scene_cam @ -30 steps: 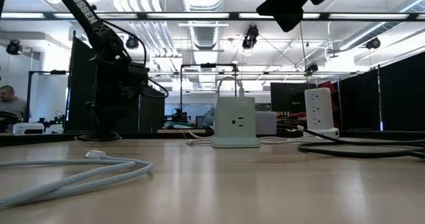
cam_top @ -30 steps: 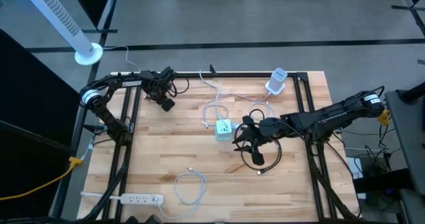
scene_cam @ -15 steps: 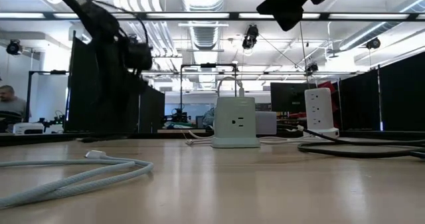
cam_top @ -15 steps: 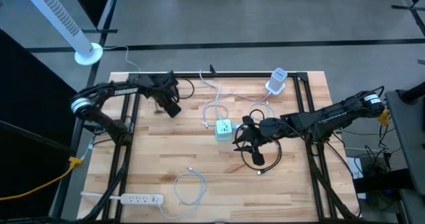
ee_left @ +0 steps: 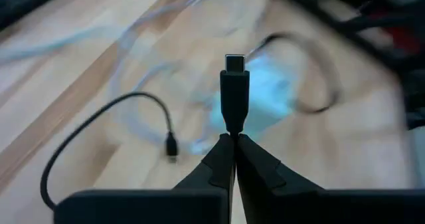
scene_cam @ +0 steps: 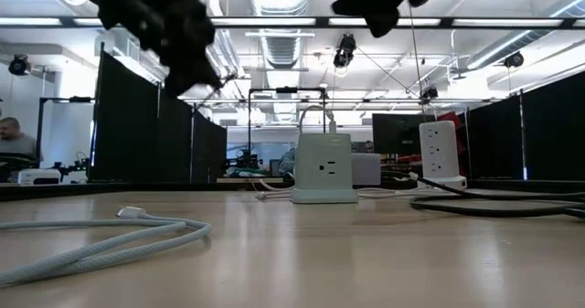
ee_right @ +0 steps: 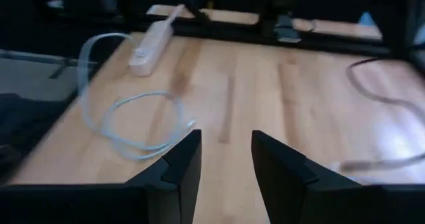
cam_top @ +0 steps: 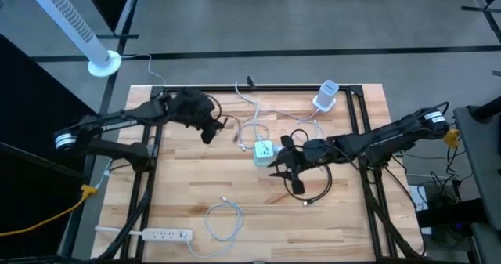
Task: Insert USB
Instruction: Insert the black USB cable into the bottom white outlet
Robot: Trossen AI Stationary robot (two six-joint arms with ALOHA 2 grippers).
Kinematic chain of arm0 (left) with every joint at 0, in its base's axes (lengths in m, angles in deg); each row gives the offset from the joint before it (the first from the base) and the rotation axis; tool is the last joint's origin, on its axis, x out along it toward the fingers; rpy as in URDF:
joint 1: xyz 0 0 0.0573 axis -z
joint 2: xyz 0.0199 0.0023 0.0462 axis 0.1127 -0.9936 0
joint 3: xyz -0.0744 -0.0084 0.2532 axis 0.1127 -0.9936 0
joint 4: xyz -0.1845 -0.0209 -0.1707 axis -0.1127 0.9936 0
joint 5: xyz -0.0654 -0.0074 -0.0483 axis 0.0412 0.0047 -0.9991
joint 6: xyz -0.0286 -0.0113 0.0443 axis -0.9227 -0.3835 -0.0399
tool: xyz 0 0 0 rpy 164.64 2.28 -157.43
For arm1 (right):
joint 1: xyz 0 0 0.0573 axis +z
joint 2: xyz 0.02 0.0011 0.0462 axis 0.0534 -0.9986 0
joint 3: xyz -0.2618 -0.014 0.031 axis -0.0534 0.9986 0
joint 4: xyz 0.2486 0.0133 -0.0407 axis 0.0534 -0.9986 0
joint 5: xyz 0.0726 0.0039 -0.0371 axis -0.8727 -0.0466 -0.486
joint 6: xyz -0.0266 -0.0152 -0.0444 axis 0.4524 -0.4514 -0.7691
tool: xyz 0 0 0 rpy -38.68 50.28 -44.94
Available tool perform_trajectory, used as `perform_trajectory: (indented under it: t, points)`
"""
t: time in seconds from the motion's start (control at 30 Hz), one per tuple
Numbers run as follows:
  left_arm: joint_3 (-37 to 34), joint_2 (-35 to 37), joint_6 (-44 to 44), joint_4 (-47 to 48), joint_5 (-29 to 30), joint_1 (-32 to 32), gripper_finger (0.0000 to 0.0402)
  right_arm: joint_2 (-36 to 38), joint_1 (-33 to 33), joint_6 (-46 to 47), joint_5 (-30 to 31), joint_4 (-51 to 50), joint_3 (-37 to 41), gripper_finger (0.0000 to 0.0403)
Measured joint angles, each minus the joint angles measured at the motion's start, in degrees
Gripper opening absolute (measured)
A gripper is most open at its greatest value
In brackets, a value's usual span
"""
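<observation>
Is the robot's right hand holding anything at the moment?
No, in the right wrist view the right hand has its two fingers spread apart with only bare wooden table between them.

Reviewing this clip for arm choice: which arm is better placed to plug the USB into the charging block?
Left. The left gripper is shut on the USB plug, pointing it toward the charging block. The right gripper is open, holds nothing, beside the block.

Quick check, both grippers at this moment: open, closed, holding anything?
Left gripper: closed on the black USB-C plug, held above the table.
Right gripper: open, holding nothing, beside the mint charger cube.
</observation>
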Motion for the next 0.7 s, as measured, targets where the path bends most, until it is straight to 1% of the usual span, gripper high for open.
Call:
perform_trajectory:
  t: [0.23, 0.3, 0.47, 0.53, 0.7]
  points:
    - [0.0, 4.62, -3.98, -7.88, -0.83, 8.64, 0.0, -5.77, -2.13, -4.07, 13.6, 1.74, 0.0, 0.011]
    - [0.0, 5.63, -4.11, -9.43, -0.66, 11.71, 0.0, -6.65, -3.33, -3.99, 15.23, 2.97, 0.0, 0.0116]
    - [0.0, 6.48, -4.76, -15.46, 0.87, 19.1, 0.0, -8.29, -6.7, -1.63, 13.56, 7.75, 0.0, 0.0141]
    - [0.02, 6.6, -4.81, -17.42, 2.49, 21.13, 0.0, -8.41, -7.96, -1.27, 10.64, 7.5, 0.0, 0.0155]
    - [0.02, 6.69, -4.3, -17.52, 4.72, 24.08, 0.0, -8.51, -10.26, 1.77, 0.18, 7.28, 0.0, 0.019]
